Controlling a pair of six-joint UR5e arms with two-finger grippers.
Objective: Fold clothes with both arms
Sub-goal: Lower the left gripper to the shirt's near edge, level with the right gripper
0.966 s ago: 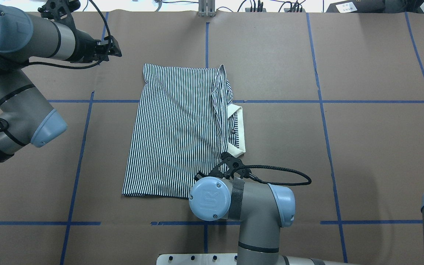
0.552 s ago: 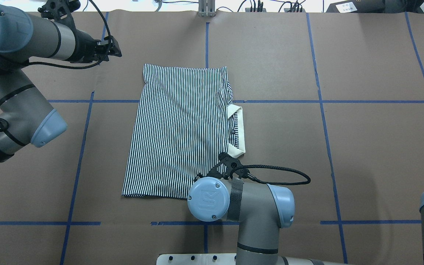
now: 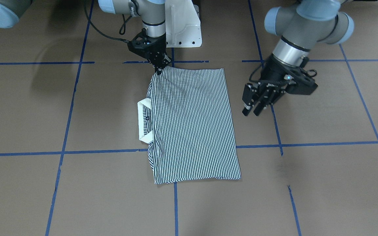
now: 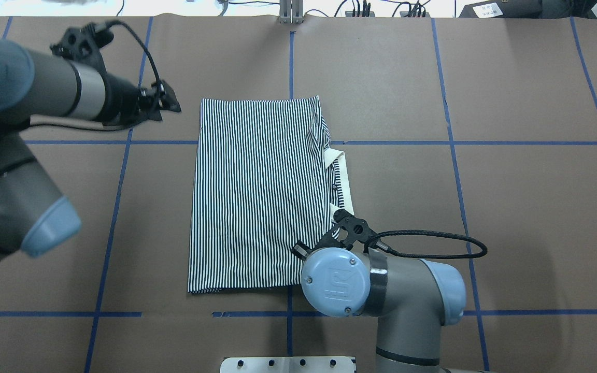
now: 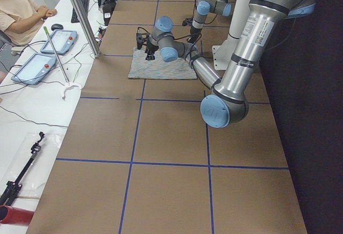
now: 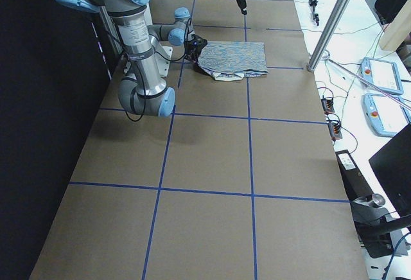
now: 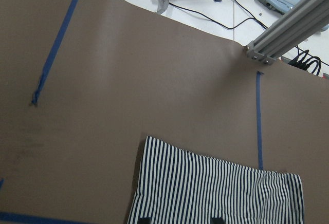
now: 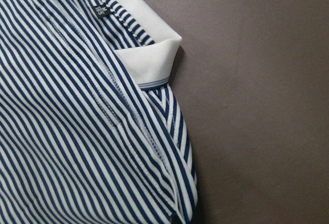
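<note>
The striped polo shirt (image 4: 257, 191) lies folded into a long rectangle on the brown table, its cream collar (image 4: 344, 176) sticking out on the right side. In the front-facing view my right gripper (image 3: 158, 68) is shut on the shirt's (image 3: 192, 124) corner nearest the robot, on the collar side. The right wrist view shows the collar (image 8: 149, 59) and stripes close up. My left gripper (image 3: 252, 109) hovers open just off the shirt's other long edge, touching nothing. In the overhead view it (image 4: 171, 103) sits beside the far left corner.
The white pedestal base (image 3: 182, 29) stands behind the shirt's near edge. A black cable (image 4: 433, 243) loops out from the right wrist. An aluminium post (image 4: 290, 13) rises at the far table edge. A person (image 5: 16, 14) sits at a side table with tablets (image 5: 35, 67).
The right arm has moved to the right, dragging the shirt that way and squaring it up. The left gripper has come nearer, toward the shirt's far left corner.
</note>
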